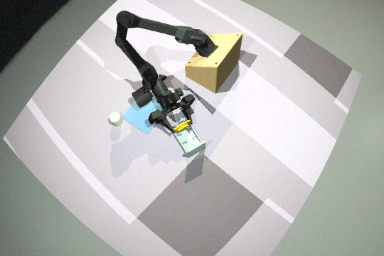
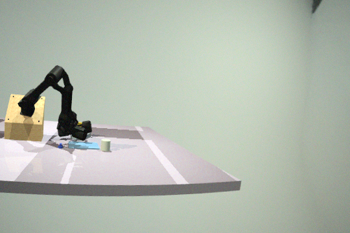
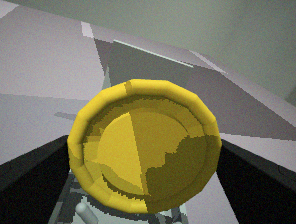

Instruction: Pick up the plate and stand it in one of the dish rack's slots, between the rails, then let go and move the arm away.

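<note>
Yellow plate (image 1: 182,126) (image 2: 80,123) (image 3: 145,145) upright-ish | we've got our gripper (image 1: 182,121) (image 2: 85,129) (image 3: 144,144) clamped on it | rack (image 1: 195,151) (image 3: 145,70) right underneath, pale green

The arm (image 1: 136,54) (image 2: 66,99) rises from its mounting end to a high elbow bend, then turns downward along its forearm. In the top view, the upper stretch runs across to a sharp bend at the far left of the arm, and the forearm slants back toward the wrist joints (image 1: 161,92) (image 2: 67,122). The gripper (image 1: 182,127) (image 2: 83,129) (image 3: 144,144) sits low at the end, its two dark fingers spread wide apart, one on each side of the wrist view, both pressed against what they hold.
</note>
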`<move>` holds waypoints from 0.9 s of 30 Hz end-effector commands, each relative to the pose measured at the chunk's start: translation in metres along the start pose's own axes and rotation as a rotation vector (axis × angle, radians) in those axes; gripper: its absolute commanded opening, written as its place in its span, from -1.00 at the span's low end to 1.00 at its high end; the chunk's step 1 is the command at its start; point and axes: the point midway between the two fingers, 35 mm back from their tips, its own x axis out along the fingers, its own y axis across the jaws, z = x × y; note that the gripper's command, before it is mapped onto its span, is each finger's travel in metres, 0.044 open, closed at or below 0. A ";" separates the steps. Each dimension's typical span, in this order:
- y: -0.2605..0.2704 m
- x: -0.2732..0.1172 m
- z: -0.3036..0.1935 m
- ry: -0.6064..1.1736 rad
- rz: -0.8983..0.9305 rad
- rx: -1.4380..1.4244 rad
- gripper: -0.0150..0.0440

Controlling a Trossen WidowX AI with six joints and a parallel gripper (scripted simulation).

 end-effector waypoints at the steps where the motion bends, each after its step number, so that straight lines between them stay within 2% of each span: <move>1: 0.000 0.000 0.000 0.000 0.000 0.000 0.67; 3: 0.000 0.000 0.000 0.000 0.000 0.000 0.84; 4: 0.000 0.000 0.000 0.000 0.000 0.000 0.86; 11: -0.004 -0.001 0.006 0.001 0.002 -0.001 0.86; 21: -0.039 -0.016 0.105 -0.008 -0.006 0.001 0.86; 27: -0.041 -0.016 0.112 -0.004 0.000 0.021 0.86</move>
